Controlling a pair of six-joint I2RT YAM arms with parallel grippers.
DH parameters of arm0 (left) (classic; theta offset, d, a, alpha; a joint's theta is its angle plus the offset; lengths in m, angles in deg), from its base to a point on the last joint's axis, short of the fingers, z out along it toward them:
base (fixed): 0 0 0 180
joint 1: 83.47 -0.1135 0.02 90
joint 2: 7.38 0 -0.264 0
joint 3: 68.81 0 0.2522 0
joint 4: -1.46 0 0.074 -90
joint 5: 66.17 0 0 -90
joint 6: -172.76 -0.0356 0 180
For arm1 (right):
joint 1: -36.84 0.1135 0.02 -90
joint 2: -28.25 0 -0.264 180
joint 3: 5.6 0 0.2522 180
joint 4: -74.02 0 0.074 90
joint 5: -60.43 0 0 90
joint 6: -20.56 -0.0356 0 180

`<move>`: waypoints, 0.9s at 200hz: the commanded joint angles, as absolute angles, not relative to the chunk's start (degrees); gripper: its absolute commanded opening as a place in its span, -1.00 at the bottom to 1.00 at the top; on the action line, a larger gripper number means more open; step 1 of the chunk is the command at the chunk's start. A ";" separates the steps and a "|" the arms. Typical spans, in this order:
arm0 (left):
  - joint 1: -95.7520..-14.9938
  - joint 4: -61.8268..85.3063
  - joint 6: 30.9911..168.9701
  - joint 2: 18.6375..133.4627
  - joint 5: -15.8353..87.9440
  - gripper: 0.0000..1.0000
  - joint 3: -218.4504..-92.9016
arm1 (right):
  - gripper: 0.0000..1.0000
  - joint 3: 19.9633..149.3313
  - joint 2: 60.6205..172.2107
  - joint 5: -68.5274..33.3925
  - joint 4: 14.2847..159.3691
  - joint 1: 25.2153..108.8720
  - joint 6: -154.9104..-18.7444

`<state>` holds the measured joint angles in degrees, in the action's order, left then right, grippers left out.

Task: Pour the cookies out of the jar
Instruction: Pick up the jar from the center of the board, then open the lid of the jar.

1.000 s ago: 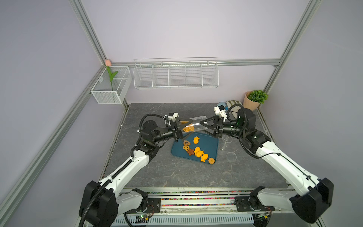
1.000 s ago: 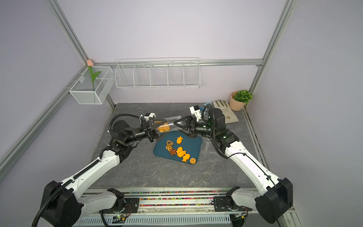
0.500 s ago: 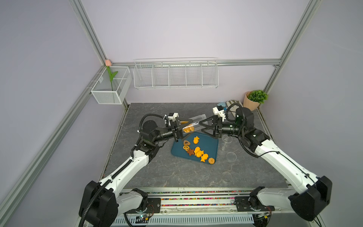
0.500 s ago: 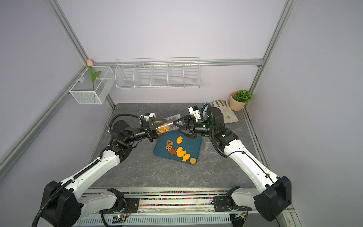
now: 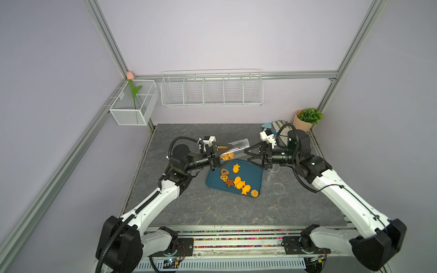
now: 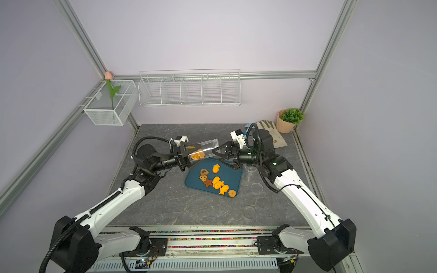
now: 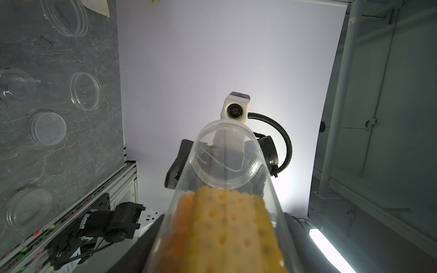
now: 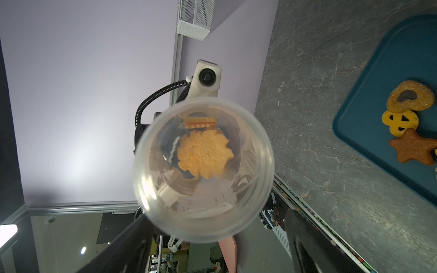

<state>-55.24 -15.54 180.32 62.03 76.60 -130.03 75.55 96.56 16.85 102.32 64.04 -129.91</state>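
While the left gripper clamped the clear plastic jar with orange cookies lodged inside, the right gripper hovered open-jawed, and pouring likely needed a steeper tilt.

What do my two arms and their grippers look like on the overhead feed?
Both arms match: the left arm and right arm have glossy white link shells between black joints and bulky black bases. The left gripper and right gripper are matte black with triangular, tapering fingers. A white camera housing sits at each wrist, fed by a ribbed black cable.
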 commanded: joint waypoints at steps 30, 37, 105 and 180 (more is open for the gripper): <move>-55.26 -11.37 174.60 61.90 81.27 0.41 -132.70 | 0.76 77.39 91.23 22.47 108.24 57.77 -126.37; -55.25 -10.24 173.45 61.92 81.92 0.42 -132.99 | 0.77 77.87 91.02 23.72 108.90 56.52 -126.06; -55.43 -14.10 174.00 63.42 86.44 0.43 -134.33 | 0.76 78.59 92.73 32.81 110.93 53.05 -124.30; -55.43 -16.32 176.01 63.25 87.11 0.43 -134.97 | 0.77 78.55 96.68 32.88 104.44 58.03 -127.15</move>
<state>-55.24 -12.85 174.05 63.89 85.67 -133.71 78.22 95.82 30.55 107.13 56.87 -125.15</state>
